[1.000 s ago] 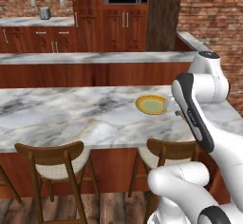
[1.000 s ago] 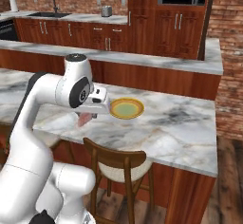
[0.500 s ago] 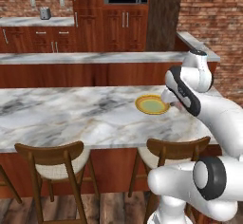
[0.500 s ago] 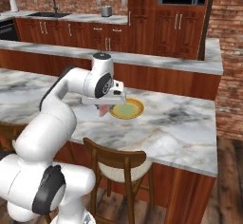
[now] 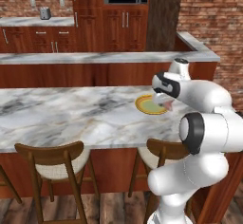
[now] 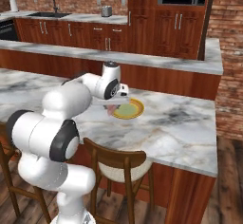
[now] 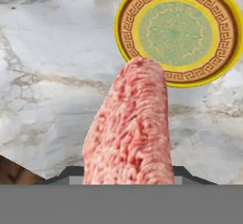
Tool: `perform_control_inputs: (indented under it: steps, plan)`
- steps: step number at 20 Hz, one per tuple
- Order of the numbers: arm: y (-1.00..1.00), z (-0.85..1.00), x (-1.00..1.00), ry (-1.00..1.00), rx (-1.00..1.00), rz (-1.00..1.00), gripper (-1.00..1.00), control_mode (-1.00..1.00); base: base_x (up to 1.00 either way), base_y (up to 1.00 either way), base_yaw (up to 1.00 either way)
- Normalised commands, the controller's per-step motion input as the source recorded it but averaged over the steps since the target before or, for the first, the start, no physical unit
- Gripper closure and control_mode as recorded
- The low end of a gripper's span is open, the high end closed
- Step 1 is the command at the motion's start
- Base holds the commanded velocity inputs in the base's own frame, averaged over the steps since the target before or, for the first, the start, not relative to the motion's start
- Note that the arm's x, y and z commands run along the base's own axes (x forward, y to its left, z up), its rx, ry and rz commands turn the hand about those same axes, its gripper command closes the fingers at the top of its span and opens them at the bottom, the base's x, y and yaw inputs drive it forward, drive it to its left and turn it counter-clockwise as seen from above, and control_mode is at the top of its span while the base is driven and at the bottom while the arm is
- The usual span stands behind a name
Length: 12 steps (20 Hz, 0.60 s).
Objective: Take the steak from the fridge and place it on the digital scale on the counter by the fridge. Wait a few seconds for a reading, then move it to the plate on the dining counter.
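Note:
The steak (image 7: pixel 130 128), a pinkish-red slab, hangs between my jaws and juts forward over the marble dining counter (image 7: pixel 47 76). My gripper (image 5: pixel 166 103) is shut on the steak (image 5: pixel 169 107) just above the counter, at the near right rim of the plate (image 5: pixel 148 104). The plate (image 7: pixel 178 31) is round with a yellow rim, a patterned band and a green centre, and nothing lies on it. From the right, the steak (image 6: pixel 112 109) hangs under my gripper (image 6: pixel 116 102) beside the plate (image 6: pixel 128 108). The steak hides my fingertips in the hand view.
Wooden stools (image 5: pixel 52 156) (image 6: pixel 118 161) stand along the near side of the dining counter (image 5: pixel 71 116). A raised marble ledge (image 5: pixel 95 57) runs behind it. A brick wall (image 5: pixel 213 14) stands at the right.
My arm has stretched forward over the dining counter, carrying the steak from a short way off to the plate's rim. The grip has stayed the same.

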Motion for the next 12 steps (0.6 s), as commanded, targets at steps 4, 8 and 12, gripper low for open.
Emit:
perform_control_inputs:
  steps: [4, 8, 12]
  plan:
    - [0.0, -0.23, 0.8, 0.0, 0.0, 0.03, 1.0, -1.0, 0.0, 0.0, 0.0]
    - [-0.01, -0.33, 0.72, 0.0, 0.0, 0.01, 1.0, -1.0, 0.0, 0.0, 0.0]
    - [-0.01, -0.41, 0.71, 0.0, 0.0, 0.01, 1.0, -1.0, 0.0, 0.0, 0.0]
